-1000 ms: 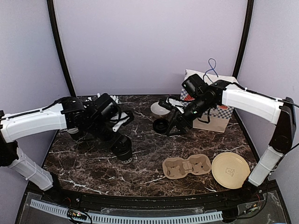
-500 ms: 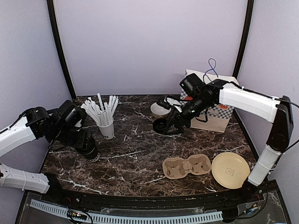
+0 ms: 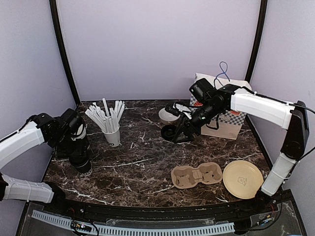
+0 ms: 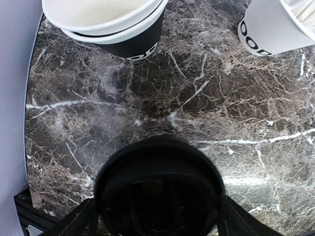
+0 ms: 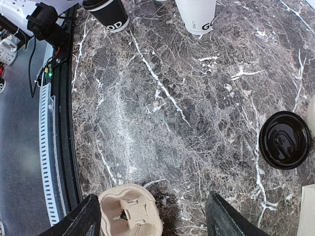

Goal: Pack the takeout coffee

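Dark marbled surface, lilac booth walls, both arms run by me from a distance. A lidded black cup (image 4: 157, 189) stands upright between the left jaws, one finger on each side of its lid. I cannot tell whether they are pressing it or have slackened off.

Ahead of those jaws and to their left sits a stack of open black cups (image 4: 115, 29), white inside. Ahead and to their right is a white cup of sticks (image 4: 273, 27). The right jaws hang apart and empty, with a loose black lid (image 5: 285, 140) ahead to their right. The pulp carrier (image 5: 130, 211) lies on the surface below them, nearer their left finger, and the paper bag (image 3: 221, 123) is behind them.

As I read it, the step in hand is letting go of the lidded cup where it stands, well away from the carrier. To do it well, I would:
- confirm the cup stands squarely on the surface;
- keep clear of the stack ahead;
- part the jaws only once it is seated.
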Controlling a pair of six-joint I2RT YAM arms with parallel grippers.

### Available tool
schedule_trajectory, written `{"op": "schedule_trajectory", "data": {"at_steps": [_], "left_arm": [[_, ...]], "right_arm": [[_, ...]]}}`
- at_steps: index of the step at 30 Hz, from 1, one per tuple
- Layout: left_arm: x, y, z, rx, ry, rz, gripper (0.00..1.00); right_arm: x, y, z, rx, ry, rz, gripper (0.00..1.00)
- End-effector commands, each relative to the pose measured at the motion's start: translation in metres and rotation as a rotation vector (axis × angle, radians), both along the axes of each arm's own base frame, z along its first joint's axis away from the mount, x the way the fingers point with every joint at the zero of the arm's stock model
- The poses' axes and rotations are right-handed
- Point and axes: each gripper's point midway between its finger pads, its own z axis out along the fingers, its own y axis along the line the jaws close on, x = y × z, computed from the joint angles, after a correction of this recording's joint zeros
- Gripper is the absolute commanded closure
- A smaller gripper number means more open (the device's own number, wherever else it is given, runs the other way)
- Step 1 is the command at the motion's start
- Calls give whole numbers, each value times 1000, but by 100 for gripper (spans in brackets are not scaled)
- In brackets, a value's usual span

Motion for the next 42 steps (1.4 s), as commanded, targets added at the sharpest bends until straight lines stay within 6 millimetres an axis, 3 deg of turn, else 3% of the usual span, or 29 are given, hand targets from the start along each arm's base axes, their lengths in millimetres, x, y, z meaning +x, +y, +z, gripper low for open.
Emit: {"op": "schedule_trajectory", "data": {"at_steps": [1, 5, 12, 16, 19, 26, 33, 39, 42], "left_arm": [[-9, 3, -14, 11, 75, 7, 12], [-6, 4, -6, 23, 71, 13, 4], [29, -16, 93, -78, -177, -86, 1], [59, -17, 112, 51, -277, -243, 1], [77, -7, 111, 130, -254, -245, 9], [104, -3, 86, 27, -168, -263, 41], [127, 10, 62, 36, -127, -228, 44], [137, 16, 40, 31, -77, -216, 53], [142, 22, 30, 39, -72, -200, 63]], "right_arm": [[-4, 1, 4, 28, -6, 18, 27], [-6, 0, 3, 27, 1, 21, 27], [-7, -1, 5, 27, 0, 21, 27], [-5, 0, 3, 22, 5, 20, 27], [-5, 0, 5, 22, 0, 18, 27], [-6, -5, 7, 15, -23, 7, 27], [-7, -9, 6, 13, -38, 1, 27], [-7, -10, 5, 11, -43, -3, 27], [-7, -10, 4, 9, -44, -6, 27]]}}
